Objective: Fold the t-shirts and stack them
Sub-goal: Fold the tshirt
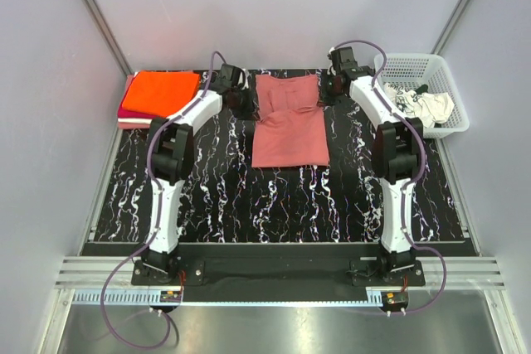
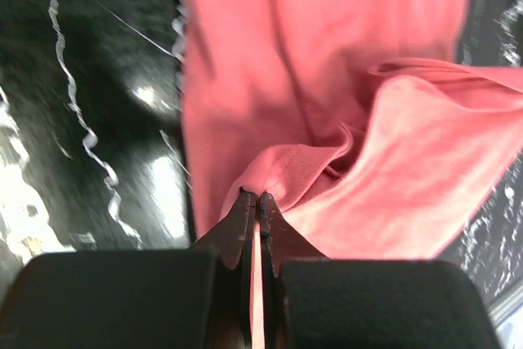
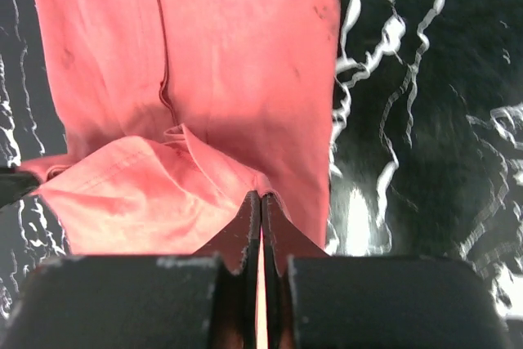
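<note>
Two spots on the folded-over layer's edge, midway along rose-red t-shirt (image 1: pixel 289 126), are being clamped by left tool (image 2: pixel 257 195), right tool (image 3: pixel 261 195); synced laying of that layer likely next.

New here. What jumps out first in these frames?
The rose-red t-shirt lies mid-table, its folded-over layer's edge pinched mid-shirt at either side by the left gripper and right gripper. A folded orange tee sits far left on a magenta one. A white basket far right holds a white printed tee.

A black tabletop veined in white (image 1: pixel 274 205) is enclosed by pale grey-lavender walls (image 1: pixel 274 14), joined by slanted aluminium posts (image 1: pixel 94 6). A ribbed metal rail (image 1: pixel 99 271) is fitted along its near edge.
</note>
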Action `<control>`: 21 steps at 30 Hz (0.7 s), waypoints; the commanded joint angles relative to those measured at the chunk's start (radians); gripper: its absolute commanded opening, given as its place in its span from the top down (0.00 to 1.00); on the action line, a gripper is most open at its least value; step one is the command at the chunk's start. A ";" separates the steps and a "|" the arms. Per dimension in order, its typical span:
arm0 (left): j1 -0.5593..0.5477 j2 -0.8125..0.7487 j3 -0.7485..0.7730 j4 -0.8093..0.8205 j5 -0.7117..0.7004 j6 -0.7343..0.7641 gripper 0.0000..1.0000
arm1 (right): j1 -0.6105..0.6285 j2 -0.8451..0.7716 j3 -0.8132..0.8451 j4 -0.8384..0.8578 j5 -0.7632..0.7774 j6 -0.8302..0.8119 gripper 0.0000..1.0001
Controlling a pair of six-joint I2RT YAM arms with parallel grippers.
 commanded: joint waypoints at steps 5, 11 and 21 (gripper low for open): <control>0.020 0.076 0.136 -0.028 0.045 0.053 0.78 | -0.042 0.130 0.148 -0.020 -0.077 -0.023 0.80; 0.037 -0.033 0.092 -0.089 -0.123 0.120 0.56 | -0.082 0.157 0.324 -0.202 -0.118 -0.015 0.50; -0.063 -0.281 -0.365 0.004 -0.126 0.091 0.49 | -0.082 -0.204 -0.320 -0.101 -0.265 -0.070 0.44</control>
